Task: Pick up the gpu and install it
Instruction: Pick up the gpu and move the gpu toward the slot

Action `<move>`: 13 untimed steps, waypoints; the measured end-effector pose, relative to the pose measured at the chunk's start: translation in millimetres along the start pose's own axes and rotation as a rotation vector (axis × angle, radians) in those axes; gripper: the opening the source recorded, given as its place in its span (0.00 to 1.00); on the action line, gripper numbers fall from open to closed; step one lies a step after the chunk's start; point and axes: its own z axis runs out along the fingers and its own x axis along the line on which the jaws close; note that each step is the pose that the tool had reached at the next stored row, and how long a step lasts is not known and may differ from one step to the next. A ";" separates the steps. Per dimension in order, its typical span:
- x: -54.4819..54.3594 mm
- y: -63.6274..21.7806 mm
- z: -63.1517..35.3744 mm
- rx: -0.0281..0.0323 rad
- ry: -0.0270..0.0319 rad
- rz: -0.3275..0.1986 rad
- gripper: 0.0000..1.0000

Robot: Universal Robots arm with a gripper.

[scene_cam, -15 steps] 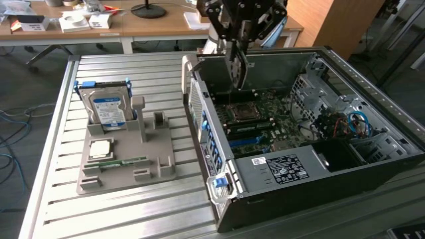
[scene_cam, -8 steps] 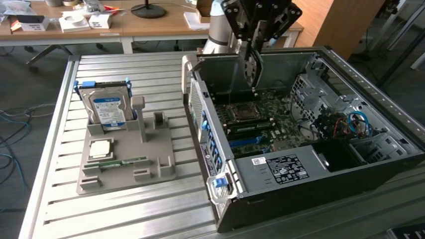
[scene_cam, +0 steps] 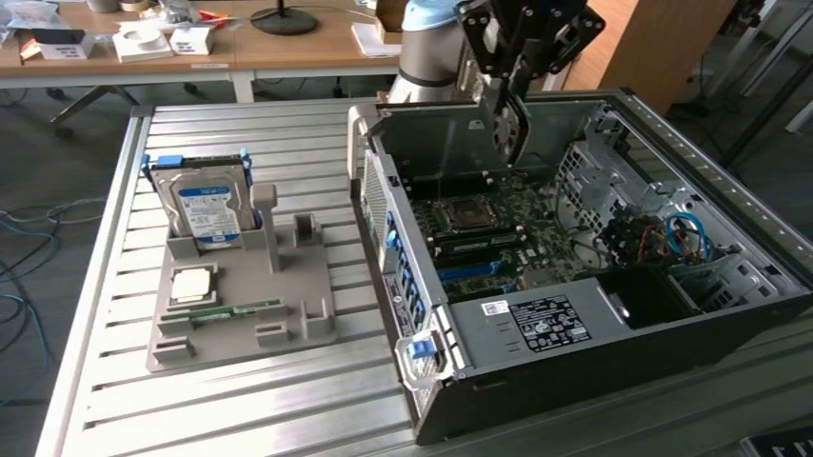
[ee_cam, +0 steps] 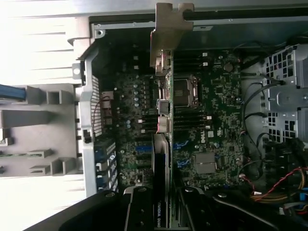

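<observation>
In the exterior view, the case sits on the table at frame right, with the tray at frame left and the hard drive upright at its far end. The gpu hangs upper centre, over the motherboard.

We log the table as ribbed bare metal with a dull sheen. Holder: matt grey, probably plastic. Computer case: dark painted metal. The card has a bare metal bracket.

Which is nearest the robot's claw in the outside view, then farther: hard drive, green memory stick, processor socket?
1. Processor socket, inside the case below the gripper.
2. Hard drive, standing at the holder's back, exterior view's left.
3. Memory stick, lying at the holder's front.
</observation>
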 end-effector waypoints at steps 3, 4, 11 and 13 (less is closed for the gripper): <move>-10.7 1.0 0.2 0.0000 0.0001 -0.002 0.26; -14.2 1.3 0.3 0.0000 0.0002 -0.003 0.26; -39.1 3.4 0.7 -0.0001 0.0006 -0.010 0.26; -44.4 3.9 0.8 -0.0003 0.0006 -0.012 0.26</move>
